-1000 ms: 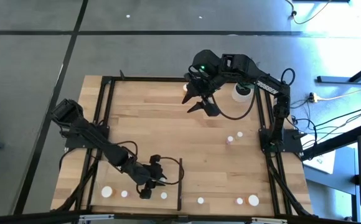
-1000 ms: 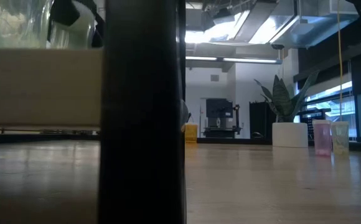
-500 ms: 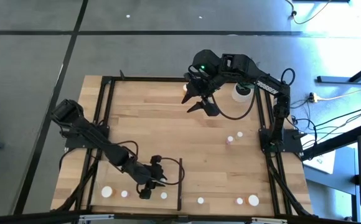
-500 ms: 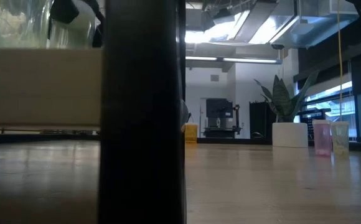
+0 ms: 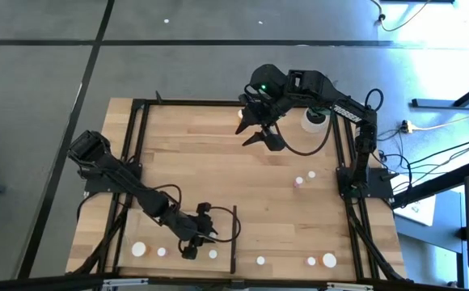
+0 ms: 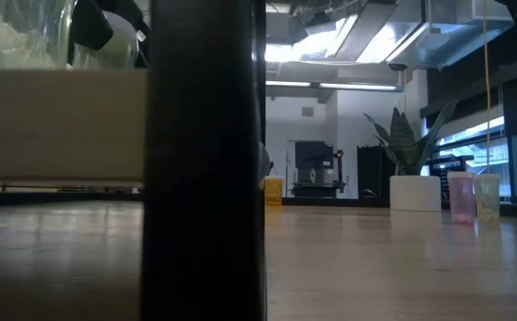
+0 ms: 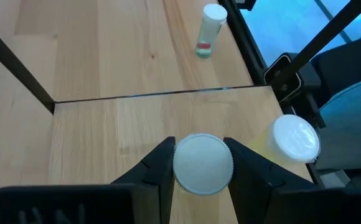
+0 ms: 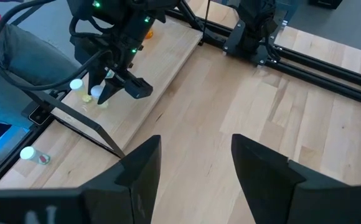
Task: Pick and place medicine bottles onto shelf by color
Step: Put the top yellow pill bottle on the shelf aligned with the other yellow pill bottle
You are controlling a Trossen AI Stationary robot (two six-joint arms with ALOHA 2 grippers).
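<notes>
left wrist view: left end effector (image 7: 202, 163) clamped on bottle (image 7: 203, 163); right end effector (image 5: 260, 132) apart.

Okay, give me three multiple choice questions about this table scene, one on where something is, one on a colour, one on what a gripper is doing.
1. Where is the left gripper?
A. over the shelf
B. beside the plant pot
C. off the table

2. What colour is the cap between the left gripper's fingers?
A. green
B. white
C. black

3. How is the right gripper?
A. shut on a bottle
B. open, holding nothing
C. out of sight

Answers: 1 A, the high view shows it low over the pale panel. 2 B, the left wrist view shows a round white cap. 3 B, its wrist view shows bare tabletop between spread fingers.
</notes>
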